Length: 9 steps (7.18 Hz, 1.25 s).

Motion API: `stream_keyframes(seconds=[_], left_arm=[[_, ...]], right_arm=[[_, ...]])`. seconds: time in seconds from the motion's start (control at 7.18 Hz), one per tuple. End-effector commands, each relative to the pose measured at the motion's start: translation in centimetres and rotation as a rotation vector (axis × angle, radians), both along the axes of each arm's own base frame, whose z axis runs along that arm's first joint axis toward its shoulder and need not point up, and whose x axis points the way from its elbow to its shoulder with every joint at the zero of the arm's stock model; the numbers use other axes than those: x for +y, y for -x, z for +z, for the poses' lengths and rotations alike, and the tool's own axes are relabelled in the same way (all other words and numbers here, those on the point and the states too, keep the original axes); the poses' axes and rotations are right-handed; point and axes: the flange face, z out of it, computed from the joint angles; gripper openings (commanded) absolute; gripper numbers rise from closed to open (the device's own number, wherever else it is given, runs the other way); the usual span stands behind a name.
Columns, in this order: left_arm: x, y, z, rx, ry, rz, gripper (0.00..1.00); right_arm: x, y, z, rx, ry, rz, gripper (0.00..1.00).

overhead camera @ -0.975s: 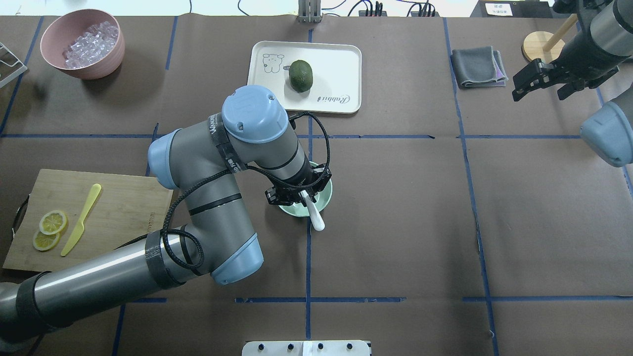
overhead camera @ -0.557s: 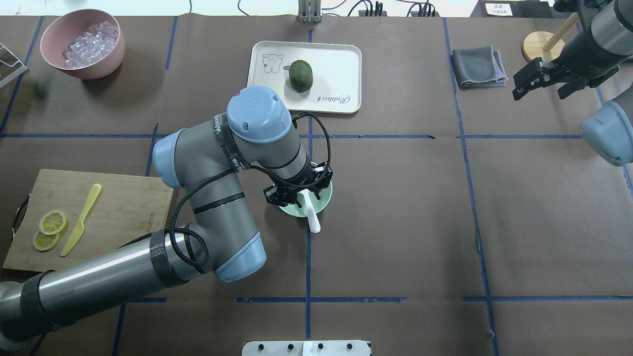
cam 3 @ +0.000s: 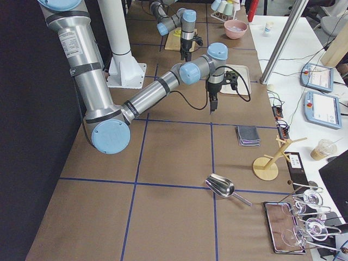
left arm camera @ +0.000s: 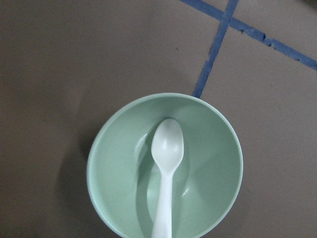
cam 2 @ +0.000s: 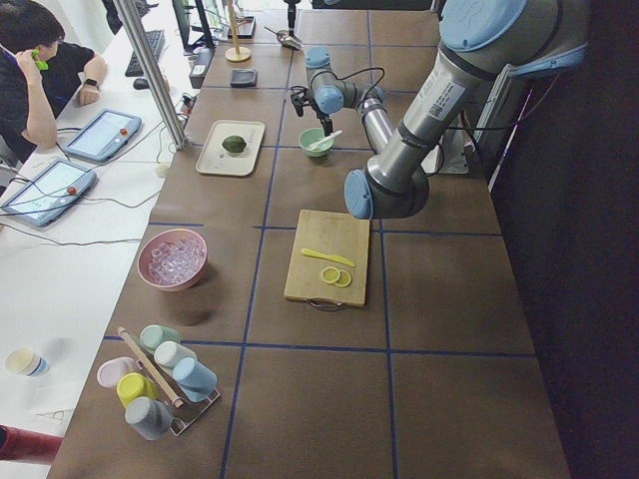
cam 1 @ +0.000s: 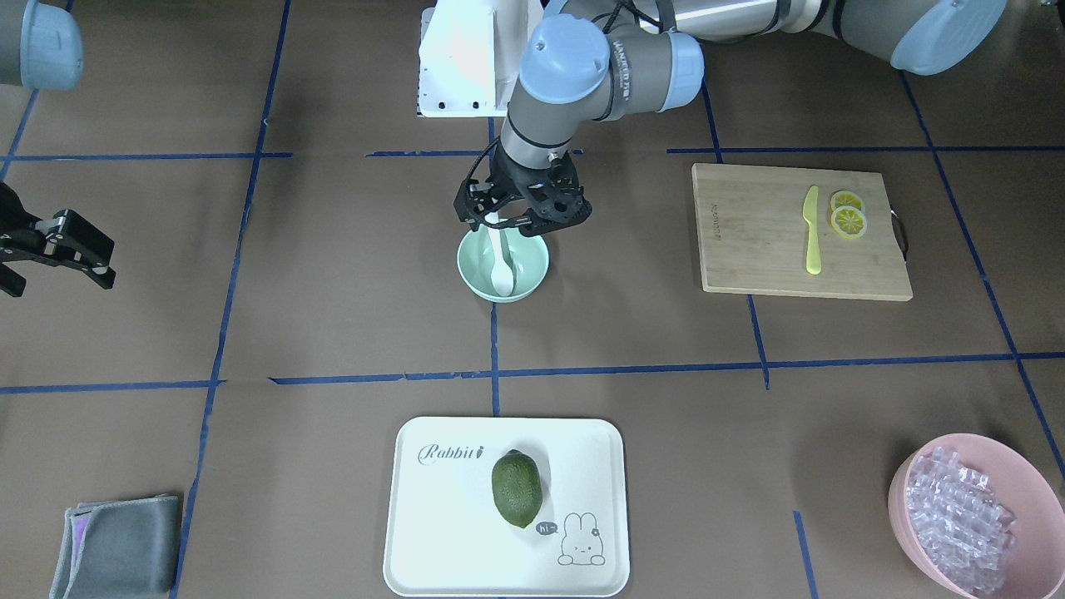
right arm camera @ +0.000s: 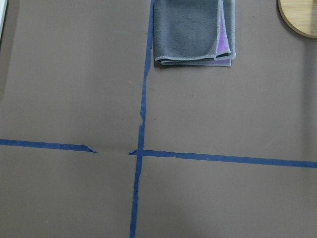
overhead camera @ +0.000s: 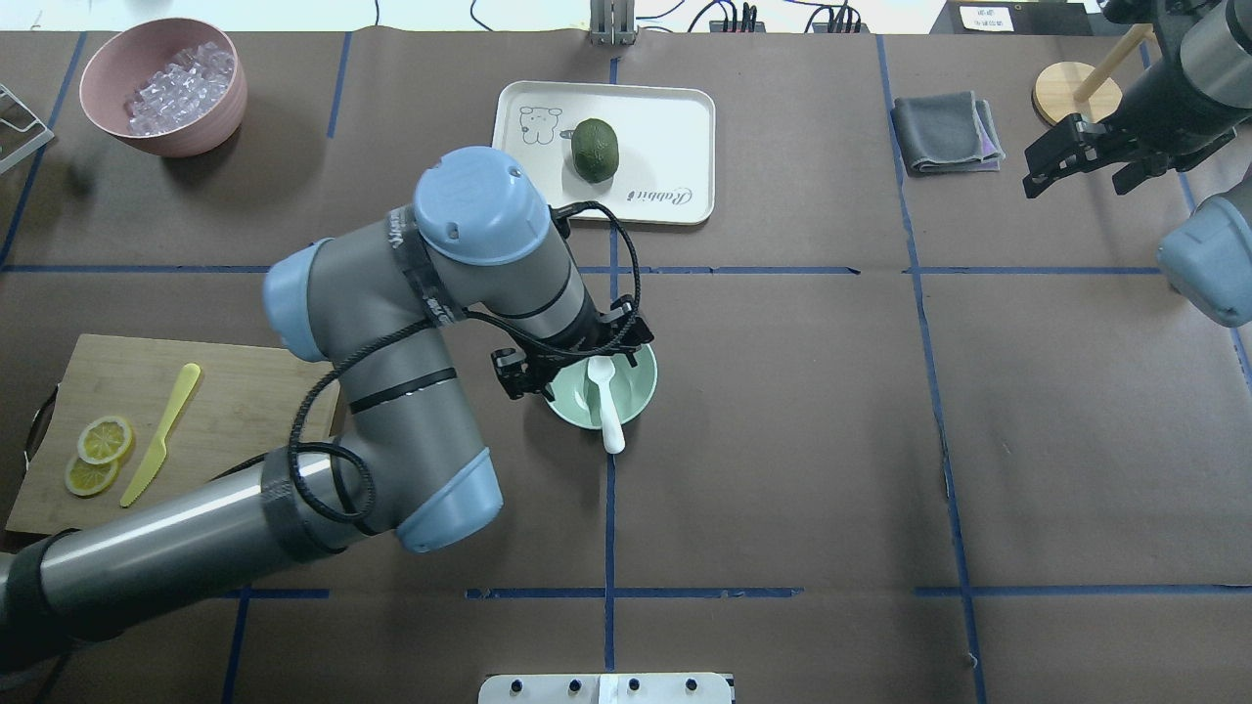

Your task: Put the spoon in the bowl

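The white spoon [overhead camera: 603, 391] lies in the mint-green bowl [overhead camera: 638, 389] at the table's middle, scoop inside and handle end over the near rim. The left wrist view looks straight down on the spoon [left arm camera: 167, 148] in the bowl [left arm camera: 213, 163]. My left gripper [overhead camera: 572, 359] is open and empty, hanging above the bowl's left side and clear of the spoon. The front view shows the left gripper [cam 1: 520, 212] above the bowl [cam 1: 528, 274] and the spoon [cam 1: 502, 270]. My right gripper [overhead camera: 1076, 171] is open and empty at the far right.
A white tray [overhead camera: 675, 127] holds an avocado [overhead camera: 595, 149] behind the bowl. A cutting board [overhead camera: 245, 411] with a yellow knife [overhead camera: 161, 430] and lemon slices lies at the left. A pink bowl [overhead camera: 210, 122] of ice cubes, a grey cloth [overhead camera: 944, 132] and a wooden stand [overhead camera: 1071, 93] stand at the back.
The left gripper let go of the spoon's handle, opened and drew up and to the left. The spoon slid further into the bowl. The right gripper drifted slightly right.
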Motion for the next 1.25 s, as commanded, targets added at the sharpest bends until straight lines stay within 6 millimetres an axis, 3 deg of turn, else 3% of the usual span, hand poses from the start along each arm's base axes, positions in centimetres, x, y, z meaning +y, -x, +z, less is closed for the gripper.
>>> stream_keyframes(seconds=[0.0,0.28,0.42,0.56,0.7,1.11], left_arm=[[-1.5,10.3,4.8,-0.09,-0.166,0.093,1.0],[-4.8,19.7,11.2,-0.101,-0.245,0.16,1.0],[-5.8,24.5,15.0,-0.098,-0.26,0.19,1.0],[-6.9,28.9,18.4,-0.11,-0.286,0.206,1.0],[-7.9,33.5,21.7,-0.126,-0.337,0.231,1.0],[-9.6,39.6,28.4,-0.147,-0.345,0.266,1.0]], right_arm=[[0.9,-4.6,4.9,0.029,-0.028,-0.055,1.0],[4.4,-12.5,12.3,0.01,-0.058,-0.135,1.0],[7.2,-16.0,16.4,-0.002,-0.055,-0.159,1.0],[8.8,-18.2,18.5,0.001,-0.041,-0.149,1.0],[9.3,-19.0,20.4,0.0,-0.006,-0.136,1.0],[9.6,-20.0,26.1,-0.006,-0.073,-0.106,1.0]])
